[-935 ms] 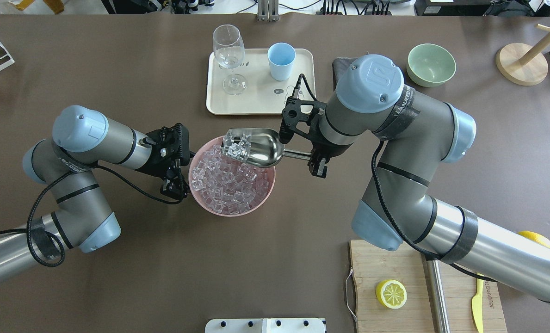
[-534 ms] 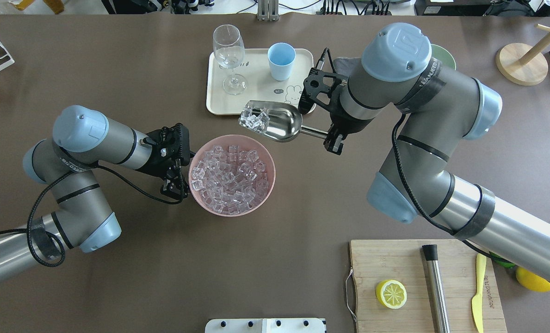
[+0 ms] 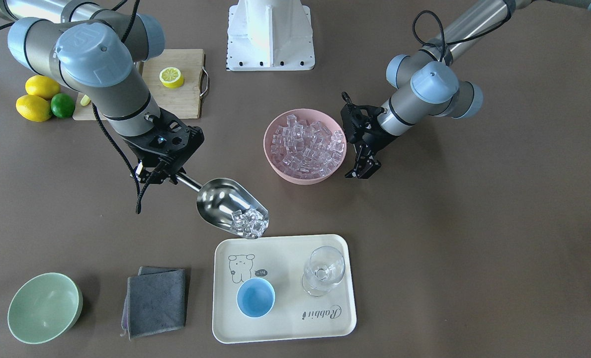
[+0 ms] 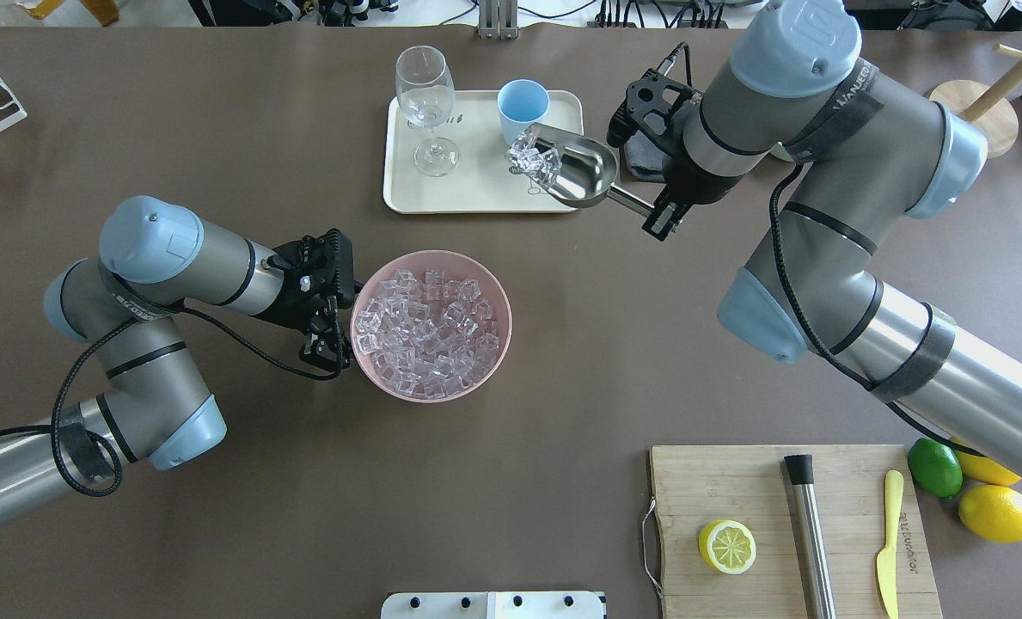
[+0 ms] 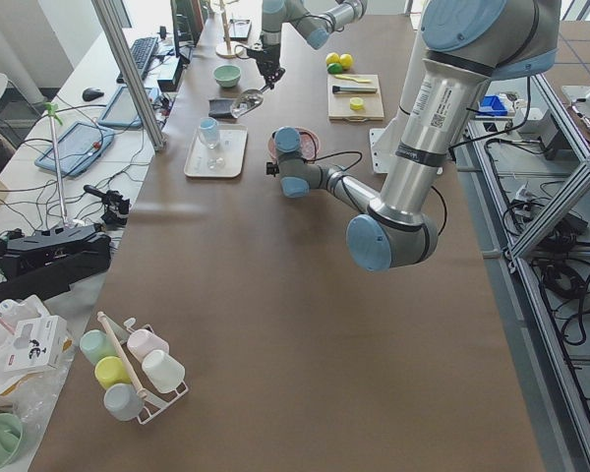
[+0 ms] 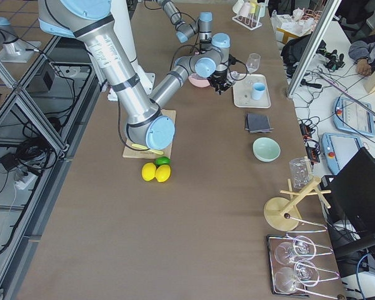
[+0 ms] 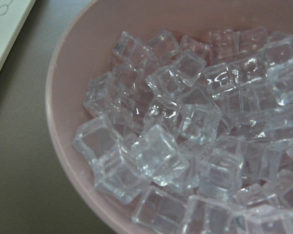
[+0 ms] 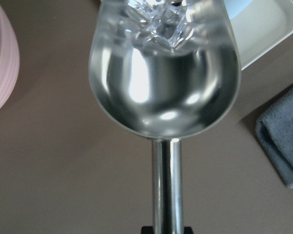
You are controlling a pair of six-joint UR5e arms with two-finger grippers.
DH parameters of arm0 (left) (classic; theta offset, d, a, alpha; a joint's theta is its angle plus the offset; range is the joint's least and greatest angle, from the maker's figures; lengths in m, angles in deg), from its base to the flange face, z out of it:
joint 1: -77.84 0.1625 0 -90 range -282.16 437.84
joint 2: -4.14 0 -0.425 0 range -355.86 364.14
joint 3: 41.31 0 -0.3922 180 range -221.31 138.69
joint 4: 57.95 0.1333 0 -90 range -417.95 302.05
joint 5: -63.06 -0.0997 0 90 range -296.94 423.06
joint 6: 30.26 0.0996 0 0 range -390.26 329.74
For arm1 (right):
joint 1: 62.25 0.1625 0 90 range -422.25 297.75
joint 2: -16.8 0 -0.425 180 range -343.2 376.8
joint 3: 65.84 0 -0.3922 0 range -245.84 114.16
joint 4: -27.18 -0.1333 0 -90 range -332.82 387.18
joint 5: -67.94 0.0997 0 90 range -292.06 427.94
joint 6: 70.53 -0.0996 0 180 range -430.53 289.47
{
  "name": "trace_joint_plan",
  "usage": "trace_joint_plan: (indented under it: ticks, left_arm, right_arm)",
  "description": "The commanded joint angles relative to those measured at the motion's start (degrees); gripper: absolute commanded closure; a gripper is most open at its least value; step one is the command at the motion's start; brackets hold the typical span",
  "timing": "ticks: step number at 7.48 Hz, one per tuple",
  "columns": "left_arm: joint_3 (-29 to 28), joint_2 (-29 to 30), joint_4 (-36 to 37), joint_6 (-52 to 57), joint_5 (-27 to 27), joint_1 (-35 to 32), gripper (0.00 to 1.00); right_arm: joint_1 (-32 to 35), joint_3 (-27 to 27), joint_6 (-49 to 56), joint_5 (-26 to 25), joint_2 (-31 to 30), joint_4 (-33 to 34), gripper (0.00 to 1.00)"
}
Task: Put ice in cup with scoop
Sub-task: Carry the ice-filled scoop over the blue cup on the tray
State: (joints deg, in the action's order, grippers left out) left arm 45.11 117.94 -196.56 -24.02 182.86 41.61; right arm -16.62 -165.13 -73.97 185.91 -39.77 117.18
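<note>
The right gripper (image 4: 661,213) is clamped on the end of the scoop's short handle; from its wrist camera the steel handle runs straight down between the dark fingers. The scoop (image 4: 578,169) hangs in the air, off the table. In the overhead view its long axis runs on a slant, handle low and to the right at the gripper, open mouth up and to the left, pointing at the cup (image 4: 523,110). A small clump of ice (image 4: 534,156) sits bunched at the mouth end of the trough, and the back of the trough is bare, shiny metal. From across the table the mouth hangs over the edge of the cream tray (image 3: 285,325) that lies nearer the robot, with a gap between it and the cup.

The light-blue cup stands upright on that tray, and 1 stemmed wine glass (image 4: 425,93) stands beside it on the same tray, also upright.

The left gripper (image 4: 326,346) sits low, just beside the rim of the pink bowl (image 4: 431,396), on the side away from the scoop. Its wrist camera shows only the bowl's wall and the heaped ice inside, so I cannot tell how far its 2 fingers are parted or whether they pinch the rim.

A folded grey cloth (image 3: 156,301) lies beside the tray, with a pale green bowl (image 3: 44,308) beyond it.
</note>
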Motion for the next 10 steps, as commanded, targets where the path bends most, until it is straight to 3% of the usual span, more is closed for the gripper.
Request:
trace_joint_plan:
  ticks: [1,5,6,10]
  left_arm:
    - [-0.02,0.01,0.0,0.0,-0.01,0.01,0.01]
    - [0.06,-0.16,-0.08,0.0,-0.01,0.01,0.01]
    - [-0.02,-0.16,-0.08,0.0,0.08,0.01,0.01]
    - [-0.02,-0.16,-0.08,0.0,0.08,0.01,0.01]
  right_arm:
    - [2.44,1.55,-7.36,0.24,-0.3,-0.01,1.0]
    - [3.24,10.85,-7.28,0.85,7.06,1.74,1.0]
    - [3.24,11.31,-4.58,0.86,9.78,6.8,1.0]
    - [3.42,15.25,-0.44,0.86,14.26,13.59,1.0]
